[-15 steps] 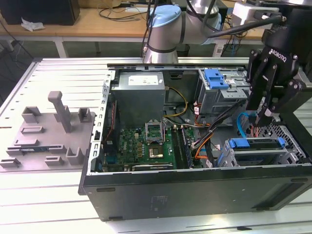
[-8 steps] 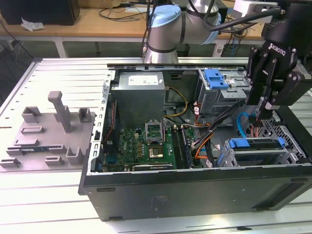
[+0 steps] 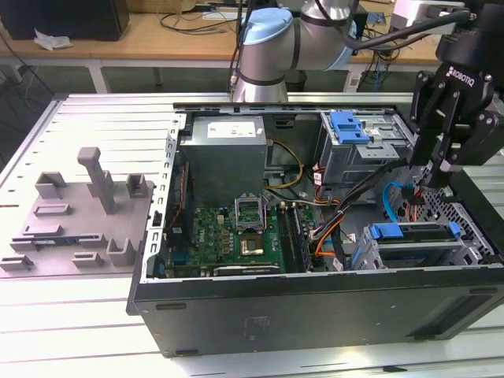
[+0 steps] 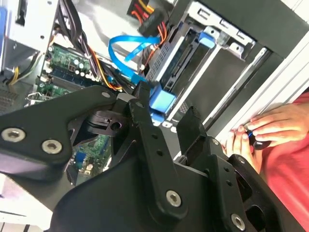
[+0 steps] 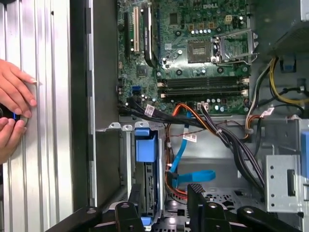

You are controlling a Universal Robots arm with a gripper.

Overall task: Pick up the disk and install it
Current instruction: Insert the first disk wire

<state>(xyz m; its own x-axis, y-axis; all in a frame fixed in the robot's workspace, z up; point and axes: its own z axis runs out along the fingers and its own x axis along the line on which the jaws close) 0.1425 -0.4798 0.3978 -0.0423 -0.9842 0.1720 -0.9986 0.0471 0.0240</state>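
Note:
The disk (image 3: 421,238) sits in the drive bay at the case's front corner, on the exterior view's right, with its blue bracket (image 3: 388,231) towards the motherboard. My gripper (image 3: 433,175) hangs just above and behind that bay, open and holding nothing. In the first wrist view the two black fingers (image 5: 128,212) stand apart over the disk (image 5: 147,186) and its blue bracket tab (image 5: 146,145), with the gripper (image 5: 161,205) clear of both. In the second wrist view the gripper (image 4: 166,116) is open, with the blue tab (image 4: 161,100) showing in the gap.
Inside the case lie the motherboard (image 3: 236,236), a grey power supply (image 3: 224,150), a light-blue latch on a metal cage (image 3: 350,130) and a loose blue cable (image 3: 390,201). A grey fixture plate (image 3: 79,213) sits left of the case. A person's hands (image 5: 12,111) rest on the table beside the case.

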